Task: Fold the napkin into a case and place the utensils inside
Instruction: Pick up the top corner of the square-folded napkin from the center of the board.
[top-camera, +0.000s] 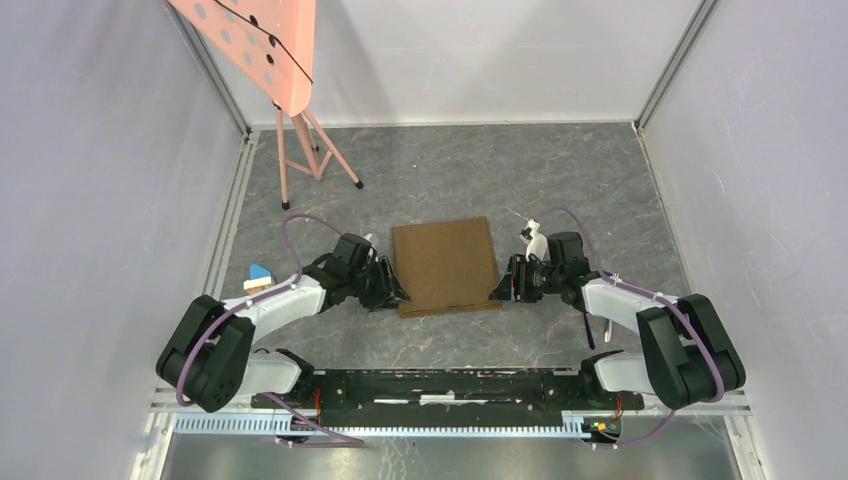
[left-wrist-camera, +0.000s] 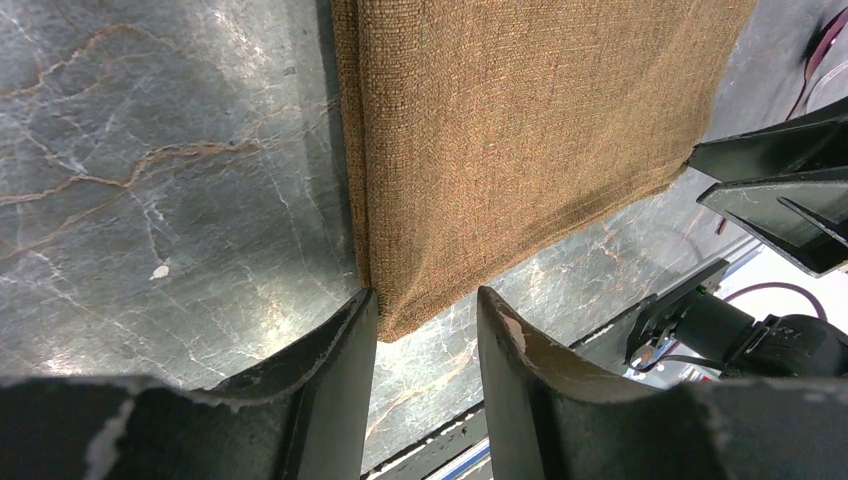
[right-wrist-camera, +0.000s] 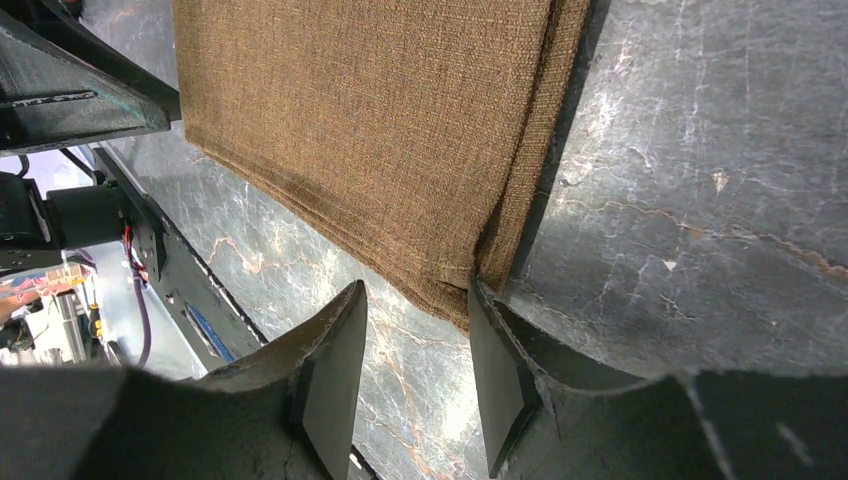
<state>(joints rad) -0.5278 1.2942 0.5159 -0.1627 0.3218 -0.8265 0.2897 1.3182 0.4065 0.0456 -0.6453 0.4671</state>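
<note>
Black fingers (left-wrist-camera: 330, 390) stood nearest us in the left wrist view, spread apart, with the near-left corner of the napkin (left-wrist-camera: 520, 120) lying between them on the marbled bench (left-wrist-camera: 150, 200). The left jaws were open and gripped nothing. From the right wrist we saw the right jaws open too, astride the near-right corner, one finger touching the cloth's stacked edge. From above, the tan-brown napkin lay folded flat at mid-bench between the two arms. It looked nearly square, so we could not tell a long axis. It sat slightly turned, its near-right corner a little farther from the arm bases than its near-left. Layered edges showed along the near side. A small blue-and-wood block (top-camera: 260, 277) lay near the left arm (top-camera: 290, 298), apart from the cloth.
</note>
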